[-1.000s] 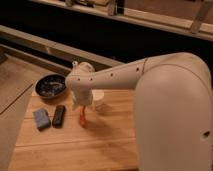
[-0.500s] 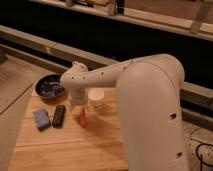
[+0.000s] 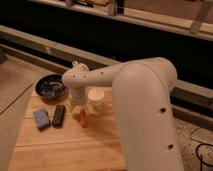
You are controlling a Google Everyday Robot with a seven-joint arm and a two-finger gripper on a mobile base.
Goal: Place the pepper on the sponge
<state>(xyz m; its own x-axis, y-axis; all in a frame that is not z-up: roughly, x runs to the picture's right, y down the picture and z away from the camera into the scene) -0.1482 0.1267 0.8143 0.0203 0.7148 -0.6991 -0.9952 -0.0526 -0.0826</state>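
The pepper point(image 3: 82, 119) is a small red-orange sliver lying on the wooden table point(image 3: 65, 150), a little left of the white cup point(image 3: 96, 98). My gripper point(image 3: 79, 109) points down right above it, half open and closing. The blue-grey sponge point(image 3: 41, 119) lies flat on the table's left side, well to the left of the pepper. A black bar point(image 3: 59, 115) lies between the sponge and the pepper.
A dark bowl point(image 3: 51, 86) sits at the table's back left. My bulky white arm point(image 3: 145, 110) covers the table's right side. Behind the table runs a dark counter front with a pale ledge point(image 3: 50, 47).
My elbow has swung to the left and now fills less of the right side. The gripper and pepper stay almost in place, between the cup and the black bar.
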